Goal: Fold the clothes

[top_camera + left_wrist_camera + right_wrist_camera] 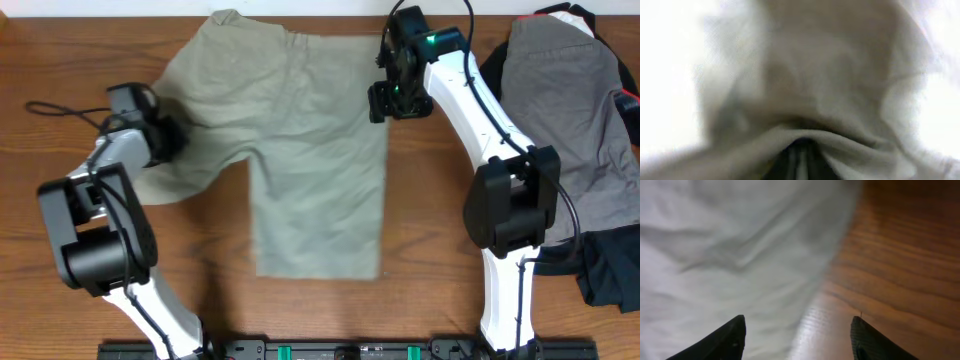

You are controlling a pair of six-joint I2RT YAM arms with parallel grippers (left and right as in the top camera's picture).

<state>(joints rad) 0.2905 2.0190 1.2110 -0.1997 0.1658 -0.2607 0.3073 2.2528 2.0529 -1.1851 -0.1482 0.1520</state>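
The khaki-beige shorts [300,130] lie spread on the wooden table [430,200], one leg pointing toward the front and the other toward the left. My left gripper [172,140] sits at the left leg's edge. In the left wrist view its dark jaws [801,160] are together, with a fold of the shorts [815,75] bunched over them. My right gripper [383,103] is at the shorts' right edge. In the right wrist view it is open [797,340], one finger over the cloth [730,245] and the other over bare wood [900,255].
A darker grey garment [570,110] lies at the far right, with a black garment [610,265] below it. My left arm's thin black cable [60,110] loops out above the table at the far left.
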